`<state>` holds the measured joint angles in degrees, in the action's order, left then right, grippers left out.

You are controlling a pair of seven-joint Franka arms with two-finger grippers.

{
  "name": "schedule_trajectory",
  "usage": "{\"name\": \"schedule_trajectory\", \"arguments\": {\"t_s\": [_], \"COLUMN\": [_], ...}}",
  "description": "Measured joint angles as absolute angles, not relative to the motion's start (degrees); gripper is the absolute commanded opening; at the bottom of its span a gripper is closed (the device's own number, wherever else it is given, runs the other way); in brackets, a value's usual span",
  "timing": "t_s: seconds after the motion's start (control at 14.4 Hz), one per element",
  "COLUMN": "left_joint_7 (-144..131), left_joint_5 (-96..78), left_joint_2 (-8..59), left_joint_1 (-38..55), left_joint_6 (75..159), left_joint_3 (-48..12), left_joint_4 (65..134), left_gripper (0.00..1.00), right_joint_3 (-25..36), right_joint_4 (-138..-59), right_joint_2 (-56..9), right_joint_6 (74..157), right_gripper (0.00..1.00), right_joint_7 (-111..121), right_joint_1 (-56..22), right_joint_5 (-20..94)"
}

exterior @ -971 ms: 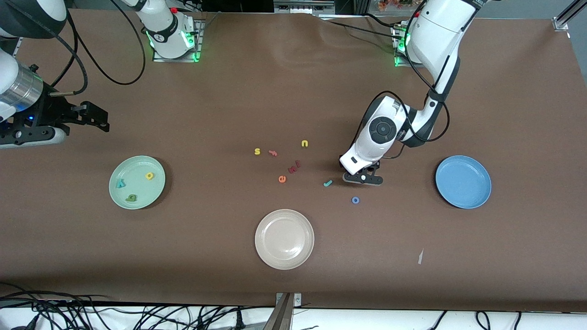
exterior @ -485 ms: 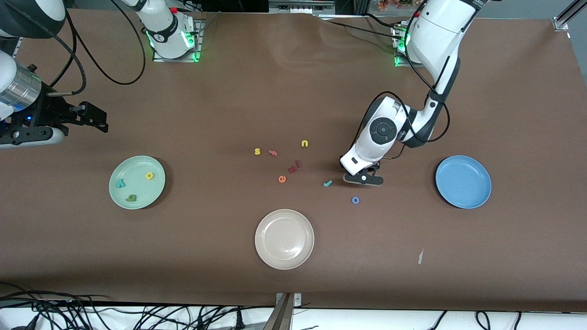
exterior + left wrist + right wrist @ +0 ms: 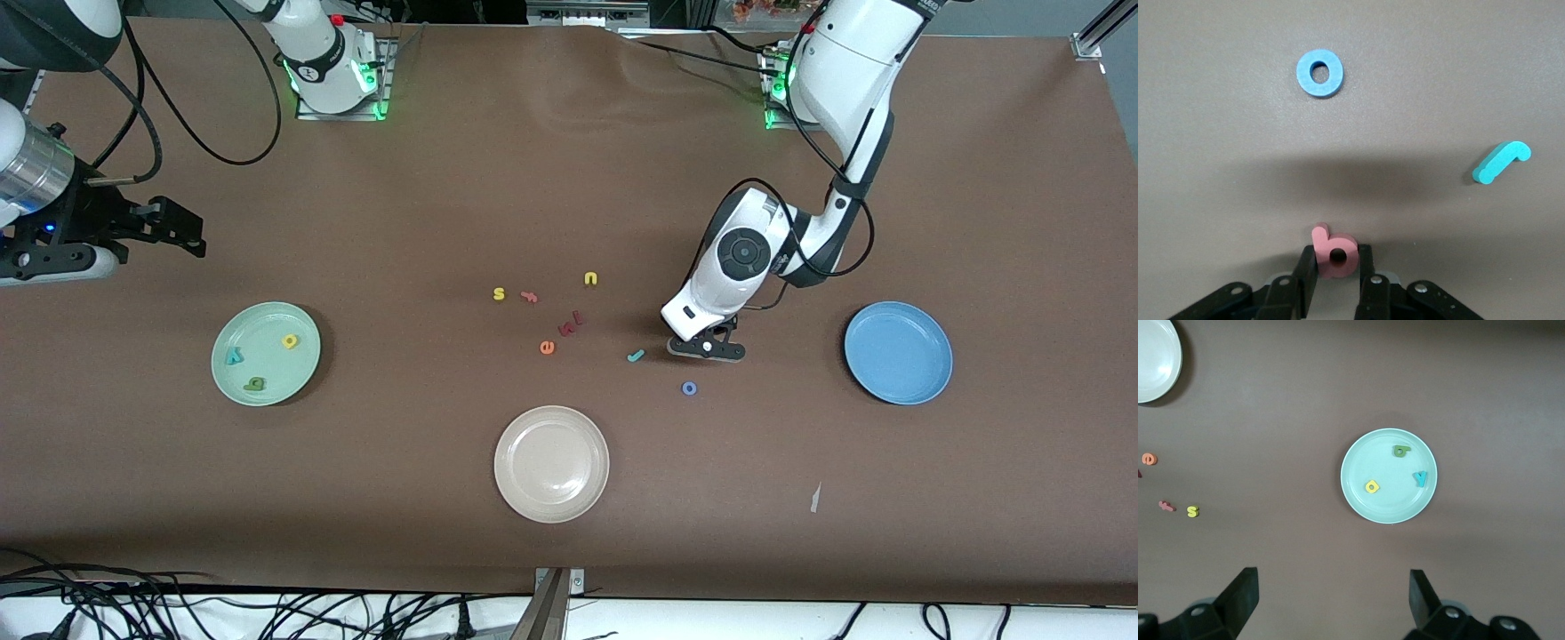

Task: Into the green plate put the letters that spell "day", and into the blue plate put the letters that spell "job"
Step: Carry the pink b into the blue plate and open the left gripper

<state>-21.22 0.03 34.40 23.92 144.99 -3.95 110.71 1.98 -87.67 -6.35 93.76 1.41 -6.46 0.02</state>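
Note:
Low over the table, my left gripper (image 3: 707, 347) (image 3: 1336, 257) is shut on the salmon-red b (image 3: 1323, 238), with a finger pressed against each side of it. The teal j (image 3: 635, 356) (image 3: 1501, 162) and the blue o (image 3: 689, 388) (image 3: 1319, 72) lie on the table close by. The blue plate (image 3: 898, 353) holds nothing. The green plate (image 3: 267, 356) (image 3: 1388, 503) holds a yellow letter (image 3: 1371, 486), a dark green letter (image 3: 1401, 451) and a teal y (image 3: 1421, 477). My right gripper (image 3: 176, 233) (image 3: 1331, 587) hangs open and holds nothing, high over the right arm's end of the table.
A beige plate (image 3: 551, 463) sits nearest the front camera. Loose letters lie mid-table: a yellow s (image 3: 499, 293), a yellow u (image 3: 590, 278), an orange e (image 3: 547, 348), dark red pieces (image 3: 569, 324) and a small salmon one (image 3: 529, 297). A paper scrap (image 3: 814, 498) lies toward the blue plate.
My left gripper's fingers have closed in onto the salmon-red b. The right arm has drifted slightly toward its end of the table.

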Motion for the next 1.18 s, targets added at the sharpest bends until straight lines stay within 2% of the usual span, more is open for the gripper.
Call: {"name": "schedule_trajectory", "arguments": {"t_s": [0.28, 0.49, 0.62, 1.18], "left_joint_7": [-21.22, -20.94, -19.33, -0.16], "left_joint_5": [0.04, 0.15, 0.62, 1.16], "left_joint_2": [34.38, 34.33, 34.04, 29.36], "left_joint_1": [23.92, 23.74, 22.70, 12.02], "left_joint_6": [144.97, 144.79, 141.63, 131.61], "left_joint_3": [-3.94, -3.44, -2.81, -2.53], "left_joint_4": [110.71, 110.08, 107.94, 105.28], "left_gripper": [0.13, 0.12, 0.12, 0.13], "right_joint_3": [1.98, 1.98, 1.98, 2.00], "right_joint_4": [-87.65, -87.65, -87.65, -87.65], "right_joint_2": [-6.38, -6.45, -6.56, -6.66], "right_joint_6": [93.73, 93.71, 93.71, 93.70], "right_gripper": [1.00, 1.00, 1.00, 1.00], "right_joint_7": [1.41, 1.41, 1.41, 1.41], "right_joint_1": [-6.73, -6.75, -6.75, -6.77], "right_joint_5": [-0.06, -0.07, -0.07, -0.07]}}
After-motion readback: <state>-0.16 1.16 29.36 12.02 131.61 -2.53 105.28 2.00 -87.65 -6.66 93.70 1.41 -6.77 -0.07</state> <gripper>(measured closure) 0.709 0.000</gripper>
